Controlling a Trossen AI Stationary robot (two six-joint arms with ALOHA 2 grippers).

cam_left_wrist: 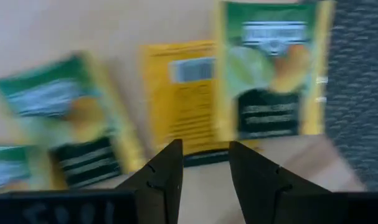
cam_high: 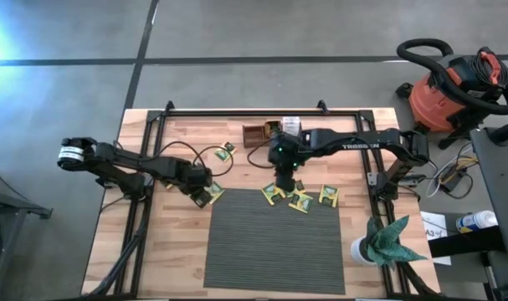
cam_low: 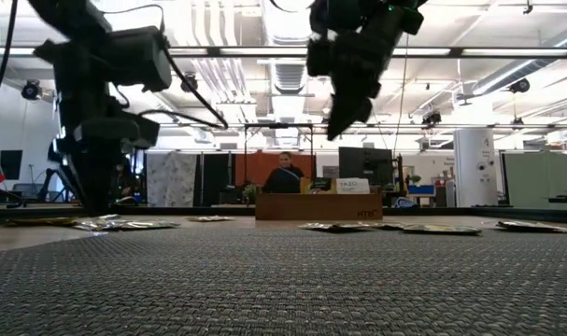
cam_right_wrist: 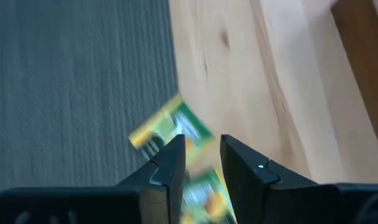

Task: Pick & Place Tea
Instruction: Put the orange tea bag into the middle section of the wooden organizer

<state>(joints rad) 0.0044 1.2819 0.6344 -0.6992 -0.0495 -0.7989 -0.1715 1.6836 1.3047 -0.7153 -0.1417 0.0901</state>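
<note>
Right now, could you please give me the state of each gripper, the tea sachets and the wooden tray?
left gripper: open, low over sachets at the mat's left edge, nothing held.
right gripper: fingers slightly apart, above sachets at the mat's far edge, none visibly gripped.
tea sachets: flat, scattered along the mat's far edge and on the wood.
wooden tray: at the table's far side; contents unclear.
grey mat: flat.
</note>
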